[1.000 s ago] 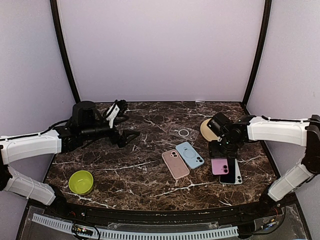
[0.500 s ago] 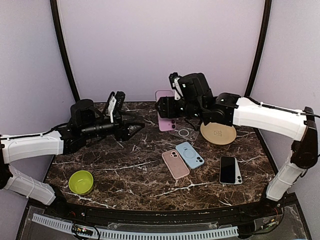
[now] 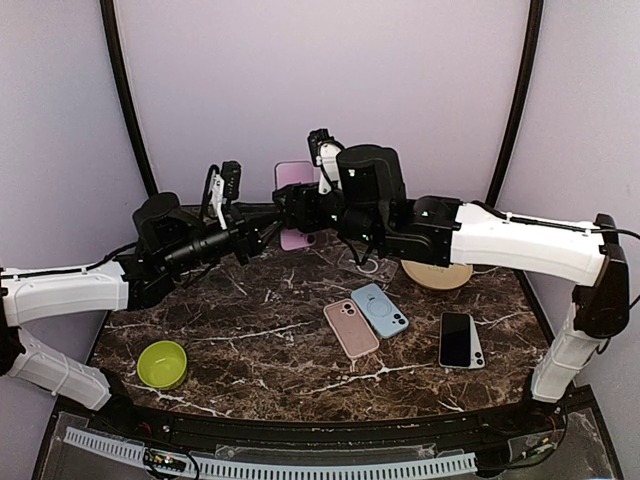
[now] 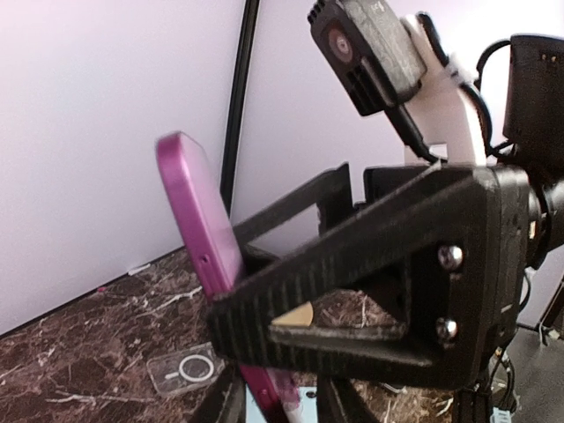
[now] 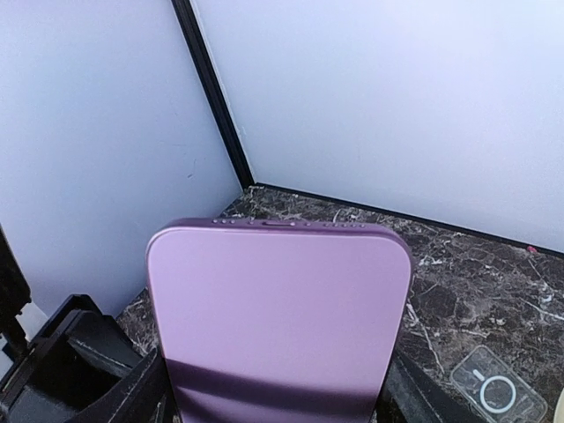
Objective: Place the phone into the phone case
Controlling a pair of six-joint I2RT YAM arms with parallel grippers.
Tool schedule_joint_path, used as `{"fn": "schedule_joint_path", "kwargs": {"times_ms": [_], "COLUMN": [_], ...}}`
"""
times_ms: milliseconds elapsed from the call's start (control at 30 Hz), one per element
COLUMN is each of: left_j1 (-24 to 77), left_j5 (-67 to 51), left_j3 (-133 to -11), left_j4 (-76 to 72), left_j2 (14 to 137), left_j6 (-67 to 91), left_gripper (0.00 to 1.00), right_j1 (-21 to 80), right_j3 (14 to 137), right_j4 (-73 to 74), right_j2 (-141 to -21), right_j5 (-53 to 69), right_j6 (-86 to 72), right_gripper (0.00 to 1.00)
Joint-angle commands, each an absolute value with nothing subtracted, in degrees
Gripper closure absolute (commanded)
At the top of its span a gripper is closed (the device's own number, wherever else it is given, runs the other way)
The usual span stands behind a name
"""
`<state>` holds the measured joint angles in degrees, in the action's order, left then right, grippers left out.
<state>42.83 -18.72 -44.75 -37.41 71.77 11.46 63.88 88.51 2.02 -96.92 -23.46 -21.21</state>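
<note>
A purple phone is held upright in the air over the back of the table. My right gripper (image 3: 305,215) is shut on it across its width, and the phone (image 5: 278,308) fills the right wrist view. My left gripper (image 3: 270,228) meets it from the left. In the left wrist view the phone's thin edge (image 4: 198,220) runs down between my left gripper's (image 4: 278,405) narrowed fingers. One ribbed right finger (image 4: 352,264) crosses in front. The black phone (image 3: 461,340) lies flat at the front right, apart from both grippers.
A pink case (image 3: 351,328) and a light blue case (image 3: 379,310) lie side by side mid-table. A clear case (image 3: 367,266) and a tan disc (image 3: 437,270) sit behind them under the right arm. A green bowl (image 3: 162,364) is at the front left.
My right arm lifted the purple phone off the black phone and carried it to the back middle. My left arm rose toward it and its jaws closed in on the purple phone.
</note>
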Motion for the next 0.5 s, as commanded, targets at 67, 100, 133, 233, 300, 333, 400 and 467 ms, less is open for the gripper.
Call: {"fn": "schedule_joint_path", "kwargs": {"times_ms": [67,100,133,233,300,333,400,467], "left_j1": [43.5,43.6,43.5,43.7,43.6,43.6,43.6,43.7], "left_j5": [-17.7,-17.8,-17.8,-17.7,-17.9,-18.2,-18.5,-17.5], "left_j3": [-46.2,-46.2,-46.2,-46.1,-46.0,-45.9,-45.4,-44.7], "left_j4": [-39.4,-39.1,-39.1,-39.0,-39.1,-39.1,-38.7,-37.6], "left_j2": [72.4,72.5,72.7,73.0,73.0,72.9,72.3,71.2], "left_j6": [8.5,8.3,8.0,7.7,7.3,6.6,4.0,-0.9], "left_gripper": [0.94,0.97,0.99,1.00,1.00,1.00,1.00,1.00], "right_j1": [64.5,64.4,64.4,64.5,64.5,64.4,64.1,63.2], "right_j3": [89.3,89.0,88.7,88.2,87.7,87.6,87.5,87.3], "right_j4": [-5.1,-5.4,-5.6,-5.7,-5.8,-5.3,-3.5,1.6], "right_j2": [-96.0,-95.9,-95.9,-95.7,-95.4,-95.2,-94.0,-92.2], "right_j5": [-23.3,-23.1,-23.0,-22.5,-22.1,-21.8,-20.4,-17.8], "right_j6": [-20.5,-20.6,-20.6,-20.8,-20.8,-20.7,-20.0,-18.6], "right_gripper": [0.75,0.76,0.76,0.77,0.77,0.74,0.60,0.27]}}
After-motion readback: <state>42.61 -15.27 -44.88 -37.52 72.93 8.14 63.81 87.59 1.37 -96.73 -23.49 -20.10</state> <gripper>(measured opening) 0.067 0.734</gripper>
